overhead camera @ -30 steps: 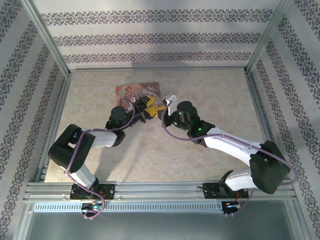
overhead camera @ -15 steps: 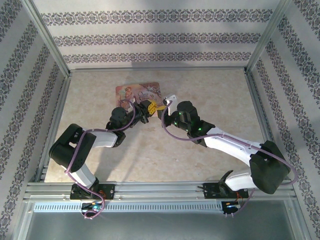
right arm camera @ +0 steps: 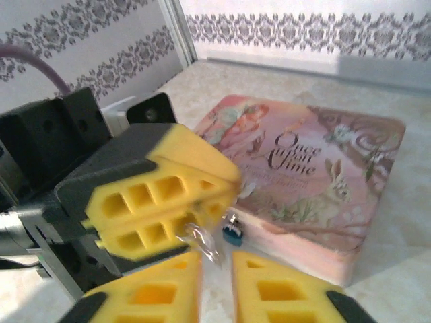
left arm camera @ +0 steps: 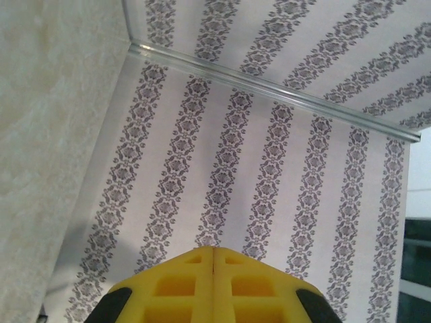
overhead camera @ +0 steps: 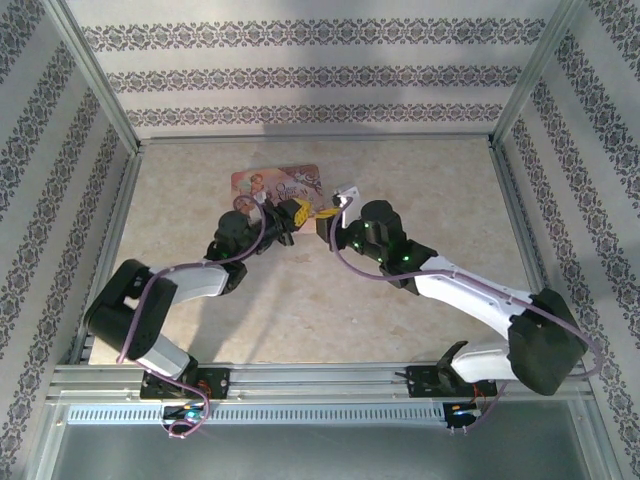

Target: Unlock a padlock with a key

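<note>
While my left pincer (right arm camera: 222, 195) is pressed fully together, its yellow pads meeting with no gap, my right pincer (right arm camera: 217, 266) stands a little spread just below it, with nothing between its pads that I can make out. The padlock (right arm camera: 234, 235), a tiny blue body, sits just off the left tips, seen against the near edge of the pink tin (right arm camera: 316, 175). A silvery loop (right arm camera: 194, 235) shows at those same tips. Whether the left pads pinch that loop or merely touch it I cannot tell, nor can I pick the key out from these silvery bits.

That is the main risk, as I judge it. Everything here is so small against my pads that a thin piece could slide out of a closed pinch unnoticed and drop to the worktop (right arm camera: 404, 282). With my right pads only narrowly apart, closing them a shade off line could nudge the padlock away rather than take it, or twist its keyhole from me. The two pincers are nearly touching, so a sideways correction could knock one against the other.

The tin lies right behind the padlock and leaves little room on that side. A purple cable (right arm camera: 34, 60) runs close by the left wrist, and the cage post (right arm camera: 178, 30) stands well back.
</note>
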